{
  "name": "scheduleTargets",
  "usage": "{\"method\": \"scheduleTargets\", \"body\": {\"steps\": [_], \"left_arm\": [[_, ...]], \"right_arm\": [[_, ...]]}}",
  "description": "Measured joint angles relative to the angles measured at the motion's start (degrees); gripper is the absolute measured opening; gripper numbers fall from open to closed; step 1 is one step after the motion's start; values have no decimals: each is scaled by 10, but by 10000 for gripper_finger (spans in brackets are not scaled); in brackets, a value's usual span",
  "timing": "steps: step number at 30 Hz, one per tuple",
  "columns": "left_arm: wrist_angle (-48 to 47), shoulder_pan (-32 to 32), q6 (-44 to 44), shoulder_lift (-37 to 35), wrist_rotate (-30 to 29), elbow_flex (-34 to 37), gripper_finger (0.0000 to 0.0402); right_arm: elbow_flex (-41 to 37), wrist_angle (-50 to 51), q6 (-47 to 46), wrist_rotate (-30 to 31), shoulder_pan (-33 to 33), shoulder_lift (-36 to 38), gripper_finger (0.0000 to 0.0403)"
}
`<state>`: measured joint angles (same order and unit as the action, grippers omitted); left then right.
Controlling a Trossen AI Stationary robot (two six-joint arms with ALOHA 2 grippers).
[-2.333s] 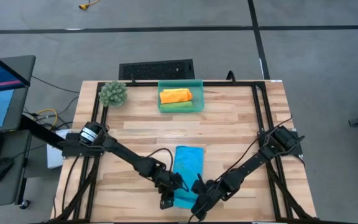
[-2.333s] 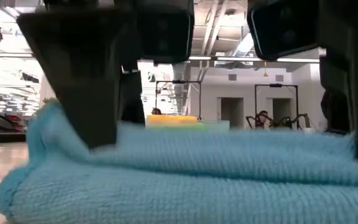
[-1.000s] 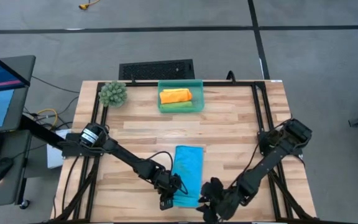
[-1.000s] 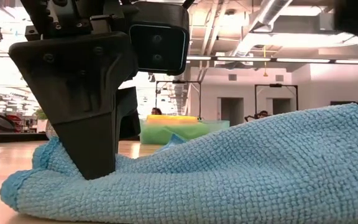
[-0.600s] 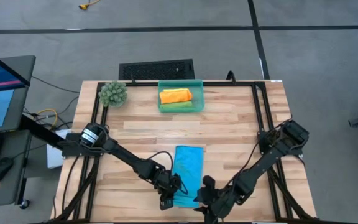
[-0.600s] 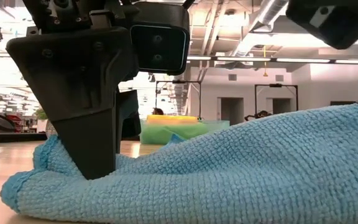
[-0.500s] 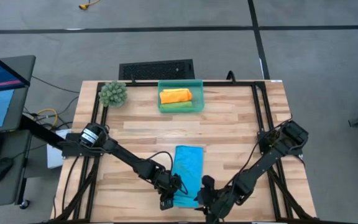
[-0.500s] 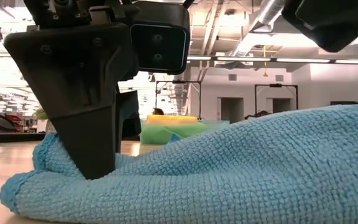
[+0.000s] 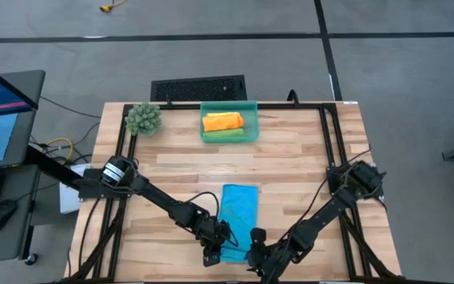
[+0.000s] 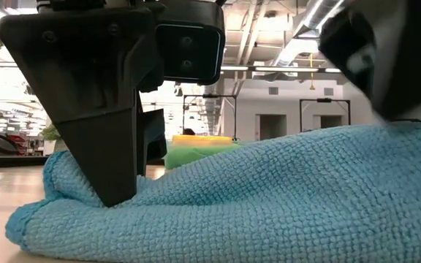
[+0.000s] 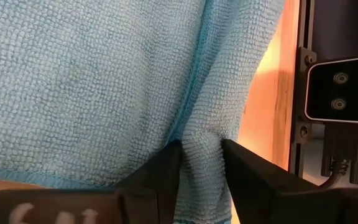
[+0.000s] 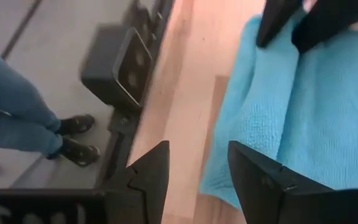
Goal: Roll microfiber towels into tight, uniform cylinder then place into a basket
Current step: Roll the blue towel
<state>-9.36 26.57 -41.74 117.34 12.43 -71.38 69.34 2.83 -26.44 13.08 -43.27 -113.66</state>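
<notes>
Since a moment ago the right gripper (image 9: pixel 252 251) has slid in closer to the blue towel (image 9: pixel 239 214), and the left gripper (image 9: pixel 217 246) has let its fingers spread a little. The big wooden table (image 9: pixel 290 158) holds the blue towel near its front edge. The basket (image 9: pixel 228 121) sits at the back with an orange roll (image 9: pixel 222 121) and a green roll (image 9: pixel 227 135) inside. A fold of towel sits between the left fingers (image 11: pixel 157 177). The right gripper is open and empty, just beside the towel's corner.
</notes>
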Motion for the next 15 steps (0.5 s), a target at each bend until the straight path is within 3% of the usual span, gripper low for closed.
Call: {"method": "scheduleTargets", "body": {"steps": [6, 15], "left_arm": [[-1, -1, 1, 0, 4, 0, 126], [-6, -1, 23, -5, 2, 0, 126]], "right_arm": [[1, 10, -33, 10, 5, -19, 174], [0, 39, -53, -32, 25, -20, 154]]}}
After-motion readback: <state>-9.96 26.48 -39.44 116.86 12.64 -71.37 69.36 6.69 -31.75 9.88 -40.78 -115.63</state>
